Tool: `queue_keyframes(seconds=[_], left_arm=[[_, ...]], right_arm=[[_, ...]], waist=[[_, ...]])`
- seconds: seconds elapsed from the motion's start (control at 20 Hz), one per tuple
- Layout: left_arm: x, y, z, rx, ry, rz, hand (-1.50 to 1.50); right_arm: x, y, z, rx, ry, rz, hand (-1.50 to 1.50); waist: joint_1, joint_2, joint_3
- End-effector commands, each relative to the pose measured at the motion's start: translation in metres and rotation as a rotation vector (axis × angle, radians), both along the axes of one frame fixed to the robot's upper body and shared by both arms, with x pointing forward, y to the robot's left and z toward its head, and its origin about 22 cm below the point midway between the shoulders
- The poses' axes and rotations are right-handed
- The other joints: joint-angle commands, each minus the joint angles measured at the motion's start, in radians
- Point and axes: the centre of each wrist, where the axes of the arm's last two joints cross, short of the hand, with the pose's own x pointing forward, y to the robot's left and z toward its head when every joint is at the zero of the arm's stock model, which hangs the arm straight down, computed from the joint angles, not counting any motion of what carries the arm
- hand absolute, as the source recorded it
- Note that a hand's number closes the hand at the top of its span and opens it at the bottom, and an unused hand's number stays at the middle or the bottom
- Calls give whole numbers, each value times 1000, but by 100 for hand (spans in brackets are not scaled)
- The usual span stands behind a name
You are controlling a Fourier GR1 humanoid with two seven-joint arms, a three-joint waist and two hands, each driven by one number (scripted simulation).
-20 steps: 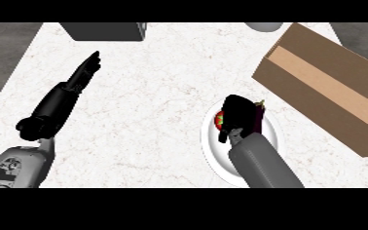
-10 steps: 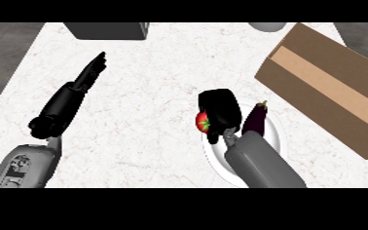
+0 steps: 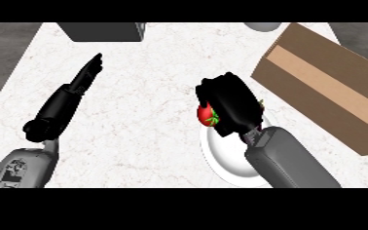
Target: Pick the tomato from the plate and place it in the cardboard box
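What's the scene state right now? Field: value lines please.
tomato: red, held by the right hand, at the plate's upper left edge
right hand: curled round the tomato, above the plate
plate: white, partly hidden under the right forearm
cardboard box: closed, to the right of the hand
left hand: fingers straight, on the left, holding nothing
task step: tomato not yet in the box

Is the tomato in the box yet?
No. The tomato is in the right hand, over the plate's edge, left of the cardboard box.
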Motion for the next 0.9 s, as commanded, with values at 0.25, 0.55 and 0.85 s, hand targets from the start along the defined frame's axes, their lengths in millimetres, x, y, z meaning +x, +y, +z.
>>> queue_keyframes(seconds=[0.25, 0.55, 0.85], left_arm=[[8, 4, -7, -9, 8, 13, 0], [-1, -2, 3, -3, 0, -10, 0], [2, 11, 7, 3, -4, -31, 0]], right_arm=[[7, -53, 85, 353, -113, -319, 150], [39, -126, 86, 388, -170, -542, 150], [73, -182, 115, 373, -154, -641, 150]], waist=[[-20, 1, -1], [8, 5, 0], [17, 8, 0]])
